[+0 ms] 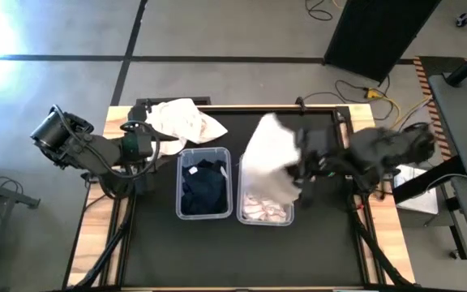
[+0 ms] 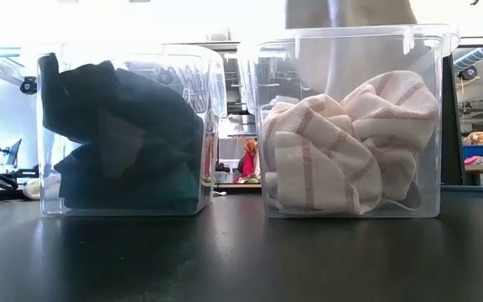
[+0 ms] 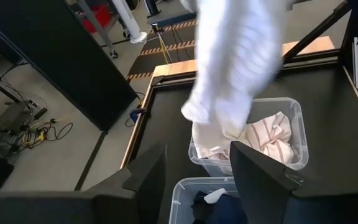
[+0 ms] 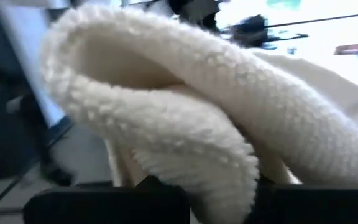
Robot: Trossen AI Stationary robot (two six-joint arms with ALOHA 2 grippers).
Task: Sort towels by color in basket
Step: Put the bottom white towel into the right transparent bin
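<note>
A white terry towel hangs over the right clear bin, which holds a cream towel with thin stripes. In the low view its lower part reaches down into that bin. My right gripper is shut on this towel, just right of the bin. The left clear bin holds dark navy and black towels. A heap of white towels lies on the table by the far edge. My left gripper is open beside that heap, left of the bins, and holds nothing. My right gripper pinches the white towel by a thick fold at its upper part, so several layers bunch between the fingers. It comes from the table's right side. The towel hangs slack below the hold, and its lower end is inside the right bin.
The bins stand side by side at the middle of the black table top. Wooden edges and a metal frame border the table. Bare black surface lies near of the bins. Cables and a black panel are on the floor beyond.
</note>
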